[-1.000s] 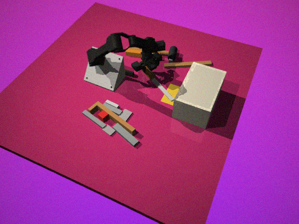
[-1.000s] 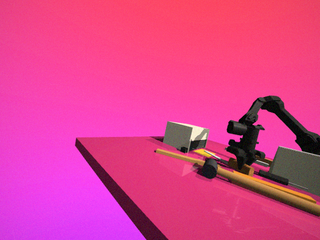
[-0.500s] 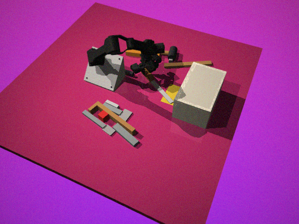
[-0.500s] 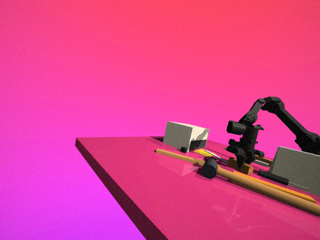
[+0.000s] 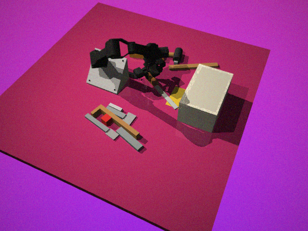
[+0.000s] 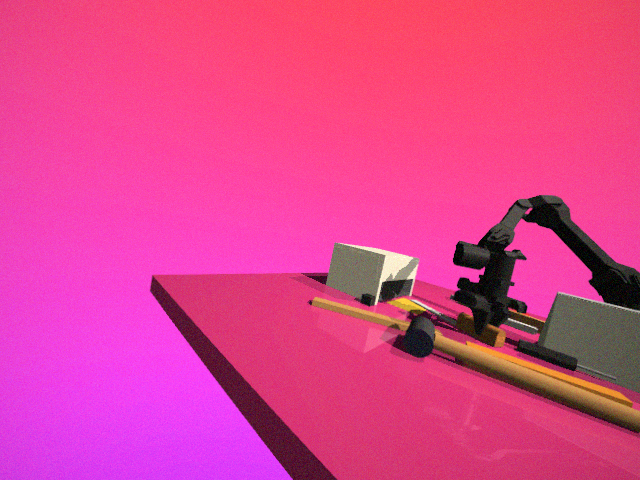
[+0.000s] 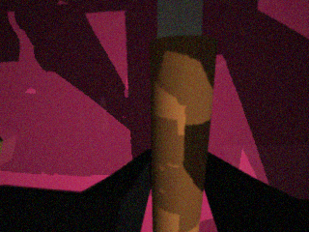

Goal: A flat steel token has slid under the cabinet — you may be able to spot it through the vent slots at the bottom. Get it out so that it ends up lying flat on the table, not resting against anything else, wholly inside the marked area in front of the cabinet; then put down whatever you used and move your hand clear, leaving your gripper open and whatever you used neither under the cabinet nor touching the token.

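Note:
My gripper (image 5: pixel 149 72) (image 6: pixel 483 321) (image 7: pixel 176 156) is shut on the brown wooden handle (image 5: pixel 151 78) (image 6: pixel 480 330) (image 7: pixel 181 140) of a flat scraper tool. Its grey steel blade (image 5: pixel 170 100) (image 7: pixel 180 16) slants down over the yellow marked area (image 5: pixel 178 94) (image 6: pixel 402 303), with the tip near the cabinet's lower front corner. The pale box-shaped cabinet (image 5: pixel 207 89) (image 6: pixel 361 268) stands right of the arm, with a dark gap (image 6: pixel 397 289) at its base. I cannot see the steel token in any view.
A mallet with a black head (image 5: pixel 177 54) (image 6: pixel 419 335) and a wooden stick (image 5: pixel 192 65) (image 6: pixel 356 311) lie behind the cabinet. The grey arm base block (image 5: pixel 109 75) (image 6: pixel 589 330) is at the left. Grey bars, a wooden L-piece (image 5: pixel 119 120) and a red cube (image 5: pixel 106 119) lie in front.

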Motion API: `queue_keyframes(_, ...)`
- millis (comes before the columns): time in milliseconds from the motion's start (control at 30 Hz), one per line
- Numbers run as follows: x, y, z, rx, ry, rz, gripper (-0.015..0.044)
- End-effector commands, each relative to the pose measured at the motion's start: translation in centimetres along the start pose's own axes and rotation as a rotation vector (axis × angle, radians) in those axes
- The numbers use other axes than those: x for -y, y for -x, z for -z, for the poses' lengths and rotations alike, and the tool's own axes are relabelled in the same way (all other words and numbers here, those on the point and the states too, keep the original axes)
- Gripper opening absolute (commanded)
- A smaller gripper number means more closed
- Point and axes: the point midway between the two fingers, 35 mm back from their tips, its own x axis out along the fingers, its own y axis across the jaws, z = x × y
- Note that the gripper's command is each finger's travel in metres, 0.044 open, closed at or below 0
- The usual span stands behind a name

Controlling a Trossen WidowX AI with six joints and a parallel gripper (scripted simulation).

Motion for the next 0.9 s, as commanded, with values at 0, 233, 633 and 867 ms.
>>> queue_keyframes(0, 0.5, 0.1, -0.5, 0.002, -0.005, -0.005, 0.0000)
queue_keyframes(233, 1.1, 0.1, -1.0, 0.002, -0.005, -0.004, 0.0000)
queue_keyframes(633, 2.2, 0.1, -2.0, 0.003, -0.005, -0.004, 0.0000)
queue_keyframes(867, 2.8, 0.1, -2.5, 0.003, -0.005, -0.003, 0.0000)
